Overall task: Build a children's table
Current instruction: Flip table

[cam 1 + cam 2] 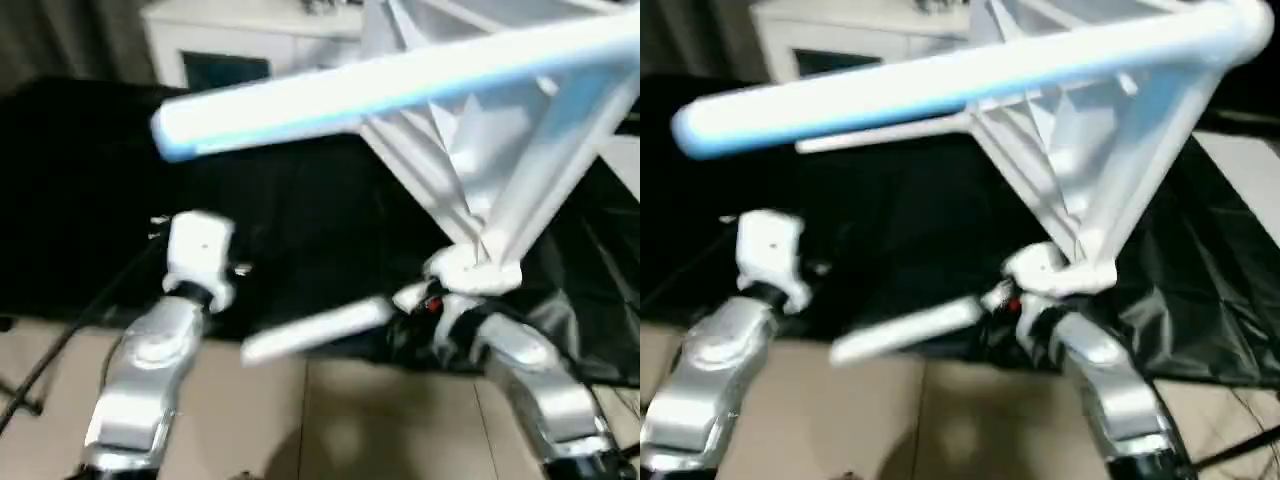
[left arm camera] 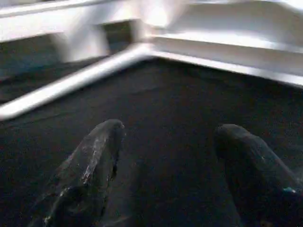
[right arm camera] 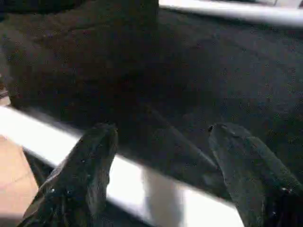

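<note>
From the head camera I see the white tabletop (image 1: 470,150) tipped up on edge, ribbed underside facing me, its lower corner socket (image 1: 475,272) sitting just above my right wrist. One long white leg (image 1: 390,85) juts from the tabletop's upper part out toward my left side, high above the left pincer (image 2: 163,156). A second leg (image 1: 315,330) is joined to the tabletop's lower corner, low and near the front edge of the black cloth (image 1: 300,220), between my two forearms and closer to the right one.

My left pincer is released: in its wrist view both black fingers (image 2: 90,165) stand wide apart with only black cloth between them. Beyond the fingertips a leg and the tabletop's frame cross the view, well apart from the pincer, nothing touching it.

My right pincer (image 3: 163,165) is also released, the fingers (image 3: 83,175) spread. The attached white leg (image 3: 137,187) runs crosswise just under and between them, but I cannot tell whether either finger touches it; they are not clamped on it. Ahead of this pincer is more black cloth, and another white leg (image 3: 236,12) crosses at the far side.

Past the cloth, beyond both pincers, stands a white cabinet (image 1: 230,45) with a dark glass front. Tan floor (image 1: 340,420) shows beneath my silver forearms.
</note>
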{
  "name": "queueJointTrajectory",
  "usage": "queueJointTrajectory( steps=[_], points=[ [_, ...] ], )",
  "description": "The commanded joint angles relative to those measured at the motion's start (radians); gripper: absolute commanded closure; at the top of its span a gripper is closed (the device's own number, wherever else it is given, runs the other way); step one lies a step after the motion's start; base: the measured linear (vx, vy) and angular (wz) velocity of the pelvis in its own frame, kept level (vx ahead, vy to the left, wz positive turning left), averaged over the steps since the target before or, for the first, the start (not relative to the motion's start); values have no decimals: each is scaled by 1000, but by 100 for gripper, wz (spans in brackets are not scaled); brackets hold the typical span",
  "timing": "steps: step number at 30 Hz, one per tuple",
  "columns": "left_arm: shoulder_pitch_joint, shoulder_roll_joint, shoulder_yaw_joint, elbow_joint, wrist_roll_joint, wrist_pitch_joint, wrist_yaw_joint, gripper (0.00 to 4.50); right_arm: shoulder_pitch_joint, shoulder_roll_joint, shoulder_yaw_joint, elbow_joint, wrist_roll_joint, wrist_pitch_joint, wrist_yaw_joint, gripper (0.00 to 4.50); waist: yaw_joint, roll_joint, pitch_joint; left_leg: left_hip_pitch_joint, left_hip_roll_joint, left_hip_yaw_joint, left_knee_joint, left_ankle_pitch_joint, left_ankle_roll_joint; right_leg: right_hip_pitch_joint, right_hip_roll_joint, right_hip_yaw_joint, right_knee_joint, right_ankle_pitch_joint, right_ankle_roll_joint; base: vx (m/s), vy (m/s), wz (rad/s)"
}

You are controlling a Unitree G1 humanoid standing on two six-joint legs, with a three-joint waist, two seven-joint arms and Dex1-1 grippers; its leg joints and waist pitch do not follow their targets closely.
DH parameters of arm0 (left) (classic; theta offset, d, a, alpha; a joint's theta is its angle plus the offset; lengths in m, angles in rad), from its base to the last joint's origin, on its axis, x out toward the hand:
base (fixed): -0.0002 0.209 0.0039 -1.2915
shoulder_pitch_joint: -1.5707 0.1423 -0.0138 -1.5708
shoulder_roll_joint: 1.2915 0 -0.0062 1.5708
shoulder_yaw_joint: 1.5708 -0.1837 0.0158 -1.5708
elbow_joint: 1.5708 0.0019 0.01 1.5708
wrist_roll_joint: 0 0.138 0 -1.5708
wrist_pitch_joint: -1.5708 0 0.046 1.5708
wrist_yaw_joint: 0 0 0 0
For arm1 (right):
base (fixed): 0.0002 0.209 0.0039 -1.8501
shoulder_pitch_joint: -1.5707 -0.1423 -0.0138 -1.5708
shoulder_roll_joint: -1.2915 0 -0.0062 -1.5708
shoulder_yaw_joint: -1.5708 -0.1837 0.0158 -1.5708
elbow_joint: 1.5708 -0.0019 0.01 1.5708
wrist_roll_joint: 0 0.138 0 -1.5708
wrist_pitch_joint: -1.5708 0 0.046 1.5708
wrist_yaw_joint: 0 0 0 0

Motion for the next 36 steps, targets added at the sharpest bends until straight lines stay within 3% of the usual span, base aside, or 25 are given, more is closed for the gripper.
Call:
queueJointTrajectory(
  steps=[1, 2, 3, 4, 5, 6, 7, 8, 9, 11, 15, 16, 18, 21, 23, 25, 26, 28, 31, 32, 34, 35, 36],
  points=[
    [18, 8, -40, -34, -33, 17, -62, 100, 4, -15, -13, -26, 47, 47, 57, 106, 12, -28, -56, -22, 35, -4, -20, 545, 216, 96, -89, 62, -66, 582, 4, -113, -18, 8],
    [28, 34, -49, -49, -54, 26, -102, 100, -4, -32, -10, -33, 70, 71, 95, 106, 18, -25, -51, -25, 50, 5, -45, 213, 135, 115, -102, 50, -94, 535, -73, -4, -57, 10],
    [45, 88, -61, -77, -85, 52, -176, 100, -23, -64, 2, -44, 116, 124, 176, 106, 18, -8, -58, -19, 64, 7, -78, 135, 80, 134, -68, 24, -85, 443, -155, -4, -57, 10],
    [51, 110, -61, -88, -100, 67, -204, 100, -31, -81, 11, -50, 136, 151, 213, 106, 13, 0, -55, -13, 75, 8, -89, 135, 78, 126, -55, 14, -86, 388, -199, -3, -54, 0],
    [54, 121, -59, -93, -108, 77, -221, 100, -35, -93, 16, -54, 148, 167, 234, 106, 1, 13, -43, -9, 98, 8, -106, 118, 86, 111, -34, -3, -92, 230, -269, 0, 0, 0],
    [55, 129, -58, -98, -115, 83, -234, 100, -38, -103, 21, -57, 159, 182, 250, 106, 0, 25, -32, 1, 112, 9, -113, 57, 95, 98, -30, -10, -101, 117, -292, 0, 0, 0],
    [60, 152, -55, -111, -134, 103, -267, 100, -48, -133, 40, -57, 165, 206, 292, 106, -1, 23, -25, 13, 128, 16, -119, -73, 102, 91, -30, -15, -118, -73, -306, -63, -27, 13],
    [61, 156, -55, -113, -136, 106, -272, 100, -49, -138, 44, -55, 164, 208, 298, 106, -1, 27, -11, 21, 142, 26, -132, -218, 77, 82, -33, -16, -132, -258, -296, -41, -26, 20],
    [64, 169, -55, -120, -144, 112, -290, 100, -57, -150, 55, -46, 157, 214, 314, 106, -2, 22, -2, 39, 148, 42, -134, -334, 25, 68, -34, -15, -150, -412, -259, -41, -26, 20],
    [66, 181, -55, -126, -152, 122, -304, 100, -66, -160, 67, -29, 144, 214, 330, 106, -1, 19, 1, 54, 150, 55, -136, -406, -35, 55, -32, -14, -162, -532, -203, -56, -20, 24],
    [63, 194, -56, -132, -155, 139, -313, 100, -114, -139, 103, 74, 80, 185, 336, 106, -5, 16, -4, 26, 151, 58, -142, -360, -64, 66, -41, -13, -161, -566, -146, -73, -8, 9],
    [62, 203, -58, -140, -166, 148, -317, 100, -142, -120, 122, 125, 50, 164, 328, 106, -6, 20, -3, 24, 150, 57, -143, -361, -66, 65, -41, -13, -161, -574, -143, -64, -4, -1],
    [61, 213, -60, -149, -176, 160, -322, 100, -182, -90, 141, 190, 18, 148, 305, 106, -14, 15, -3, 15, 148, 52, -142, -372, -74, 68, -46, -19, -165, -629, -125, -55, -4, -5],
    [59, 222, -61, -157, -182, 172, -331, 100, -230, -59, 169, 264, -19, 121, 283, 106, -22, 13, -4, 12, 147, 50, -141, -367, -74, 66, -47, -20, -169, -650, -113, -17, -2, -2],
    [57, 228, -59, -162, -176, 178, -337, 100, -275, -30, 191, 340, -56, 79, 258, 106, -30, 10, -4, 16, 145, 53, -136, -366, -70, 56, -44, -21, -168, -644, -129, 0, 0, 0],
    [57, 232, -54, -168, -176, 184, -337, 100, -305, -7, 198, 396, -74, 57, 245, 106, -32, 9, -11, 5, 148, 53, -138, -332, -71, 67, -46, -20, -161, -593, -142, 0, 0, 0],
    [57, 232, -54, -168, -176, 184, -337, 100, -305, -7, 198, 396, -74, 57, 245, 106, -30, 13, -11, 4, 150, 55, -141, -316, -66, 67, -43, -18, -155, -543, -156, 0, 0, 0],
    [58, 234, -50, -172, -172, 183, -334, 100, -326, 11, 200, 437, -87, 42, 229, 106, -29, 12, -9, 2, 151, 60, -141, -312, -64, 62, -41, -16, -155, -528, -169, 0, 0, 0],
    [59, 240, -43, -179, -169, 185, -327, 100, -365, 51, 195, 525, -108, 6, 205, 106, -28, 11, -11, 3, 153, 63, -142, -311, -72, 64, -39, -15, -150, -495, -181, 0, 0, 0],
    [60, 245, -39, -183, -167, 186, -320, 100, -395, 80, 193, 598, -129, -31, 182, 106, -30, 11, -13, 5, 153, 64, -139, -311, -73, 58, -41, -14, -144, -483, -198, 0, 0, 0],
    [59, 248, -36, -183, -166, 187, -316, 100, -419, 114, 183, 657, -130, -52, 163, 106, -32, 12, -11, 0, 152, 62, -142, -312, -78, 67, -42, -16, -148, -505, -189, 0, 0, 0],
    [54, 249, -33, -179, -163, 188, -313, 100, -443, 145, 175, 719, -134, -77, 145, 106, -35, 14, -12, 5, 152, 65, -139, -317, -81, 58, -42, -15, -148, -500, -201, 0, 0, 0],
    [51, 249, -32, -176, -161, 189, -312, 100, -453, 159, 172, 746, -135, -88, 138, 106, -33, 15, -14, 7, 152, 67, -138, -314, -82, 59, -41, -15, -148, -489, -206, 0, 0, 0]
  ],
)
